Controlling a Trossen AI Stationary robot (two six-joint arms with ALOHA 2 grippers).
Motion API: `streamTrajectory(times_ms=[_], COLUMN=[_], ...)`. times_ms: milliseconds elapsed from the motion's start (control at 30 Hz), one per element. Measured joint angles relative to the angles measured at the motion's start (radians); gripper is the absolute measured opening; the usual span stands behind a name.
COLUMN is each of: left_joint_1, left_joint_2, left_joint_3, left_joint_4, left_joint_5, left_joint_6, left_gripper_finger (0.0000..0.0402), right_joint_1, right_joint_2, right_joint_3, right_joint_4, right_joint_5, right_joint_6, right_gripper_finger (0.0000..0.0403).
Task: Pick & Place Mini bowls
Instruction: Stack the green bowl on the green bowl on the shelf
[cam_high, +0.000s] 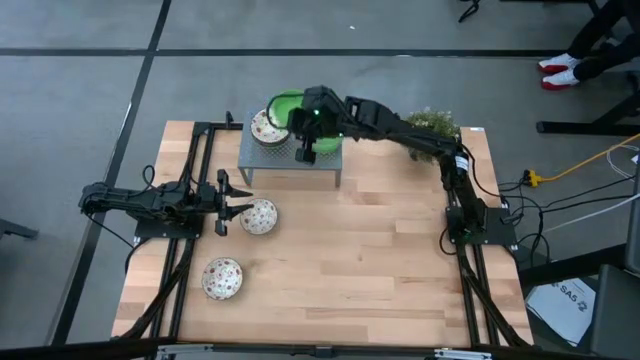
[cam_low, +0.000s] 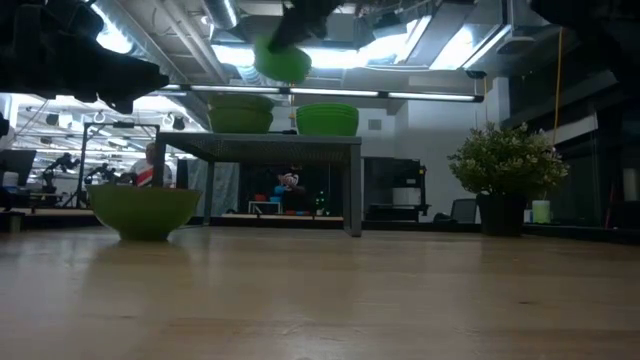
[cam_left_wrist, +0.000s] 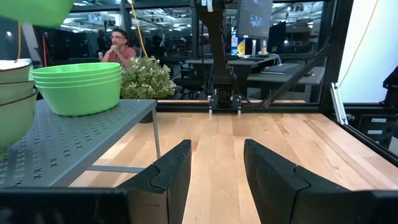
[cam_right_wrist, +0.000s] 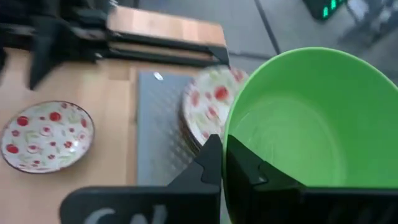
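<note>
Pinched by its rim in my right gripper, a green bowl hangs above the shelf stacks, while two speckled bowls sit beside my partly open, empty left gripper, so I judge several placements remain.

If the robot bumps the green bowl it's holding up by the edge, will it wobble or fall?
The green bowl probably wobbles easily: the right gripper pinches only its thin rim, so the rest hangs free above the grey shelf. It looks like light, stiff plastic, keeping its round shape. Its smooth rim may be slippery, so a hard bump might make it slip.
</note>
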Motion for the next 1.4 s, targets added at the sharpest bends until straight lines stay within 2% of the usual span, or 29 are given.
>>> streamTrajectory(times_ms=[200,700,1100,1400], left_joint_1=[0.000,0.000,0.000,0.000], left_joint_2=[0.000,0.000,0.000,0.000], left_joint_3=[0.000,0.000,0.000,0.000], left_joint_4=[0.000,0.000,0.000,0.000], left_joint_5=[0.000,0.000,0.000,0.000], left_joint_6=[0.000,0.000,0.000,0.000], left_gripper_finger=[0.0143,0.0143,0.0143,0.0143], right_joint_1=[-0.056,-0.078,-0.067,-0.050], right_joint_2=[-0.002,-0.021,-0.018,-0.017], right_joint_3=[0.000,-0.001,-0.030,-0.099], right_joint_4=[-0.080,-0.327,-0.342,-0.269], right_joint_5=[0.055,0.052,0.051,0.051], right_joint_6=[0.093,0.396,0.404,0.379], right_gripper_finger=[0.0006,0.0006,0.0006,0.0006])
